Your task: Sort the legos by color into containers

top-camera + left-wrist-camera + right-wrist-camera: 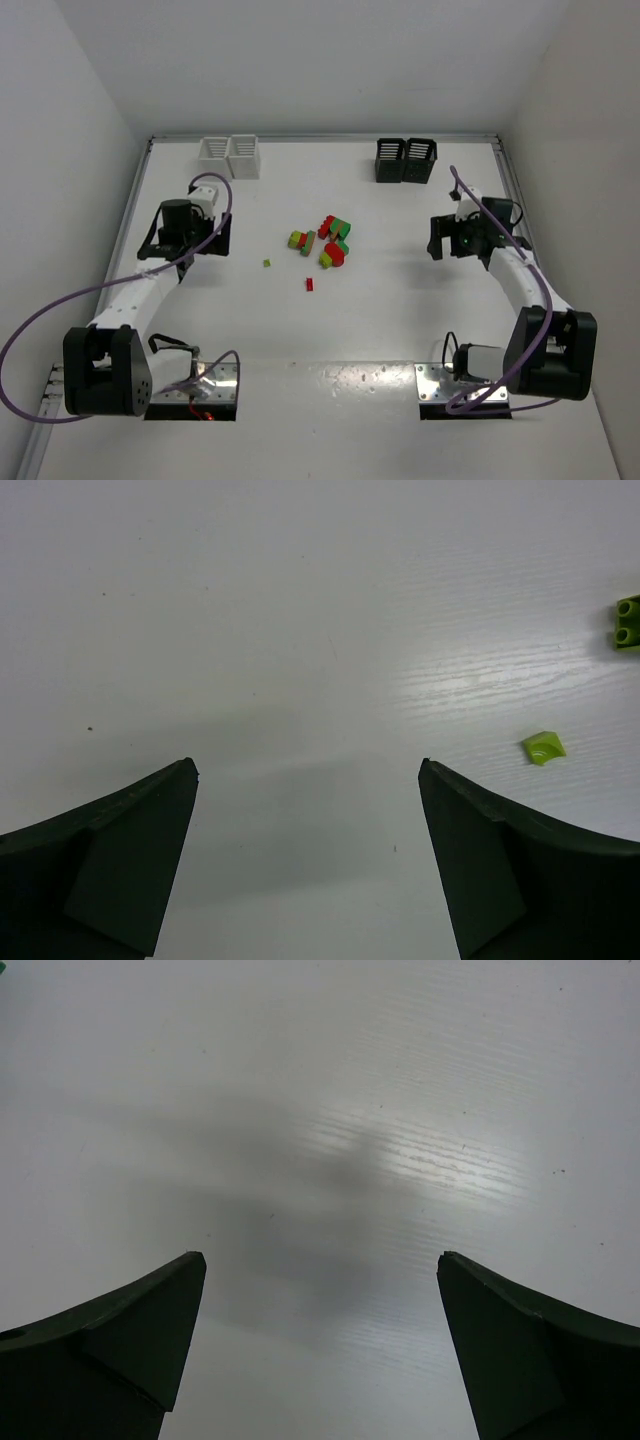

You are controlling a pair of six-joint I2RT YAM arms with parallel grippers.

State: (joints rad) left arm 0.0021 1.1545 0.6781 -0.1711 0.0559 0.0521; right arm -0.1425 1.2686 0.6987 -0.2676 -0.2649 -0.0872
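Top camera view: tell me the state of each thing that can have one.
left gripper: open, holding nothing.
right gripper: open, holding nothing.
white bins: upright, side by side; contents too small to tell.
black bins: upright, side by side; contents too small to tell.
legos: loose on the table, colors mixed, unsorted.

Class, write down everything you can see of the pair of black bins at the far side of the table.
The two black bins are small, square, plastic-looking containers with vertical slots in their walls and open tops. They stand upright, side by side and apparently touching, on the white table near its far edge, right of centre. Nothing else touches them; the legos lie apart, mid-table. Their dark insides show no contents.
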